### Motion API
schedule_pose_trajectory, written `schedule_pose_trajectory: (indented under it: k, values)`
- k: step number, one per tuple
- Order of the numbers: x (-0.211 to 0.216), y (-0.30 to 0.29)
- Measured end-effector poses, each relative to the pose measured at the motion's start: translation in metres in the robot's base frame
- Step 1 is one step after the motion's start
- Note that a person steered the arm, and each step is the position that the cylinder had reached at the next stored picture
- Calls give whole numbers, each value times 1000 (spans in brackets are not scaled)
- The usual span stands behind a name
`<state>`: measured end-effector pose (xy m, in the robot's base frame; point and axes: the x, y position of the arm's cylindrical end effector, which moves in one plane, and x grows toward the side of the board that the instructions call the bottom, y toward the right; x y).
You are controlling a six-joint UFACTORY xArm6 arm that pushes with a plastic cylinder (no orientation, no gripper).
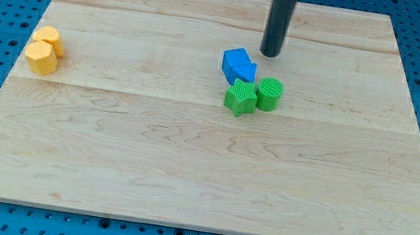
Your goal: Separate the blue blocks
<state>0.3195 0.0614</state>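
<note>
A: Surface: pale wood, visible grain, matt, smooth planks.
B: Blue blocks?
A: Plastic-looking, slight sheen. Green cylinder shows ribbed sides.
B: Rod?
A: My tip: dark, dull finish. Material can't be told.

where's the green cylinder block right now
The green cylinder block sits right of centre on the wooden board, touching the green star-shaped block on its left.
</note>
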Motion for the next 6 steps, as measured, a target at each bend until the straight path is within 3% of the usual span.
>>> schedule_pose_trajectory:
  k: [6]
  values:
    - [17,-13]
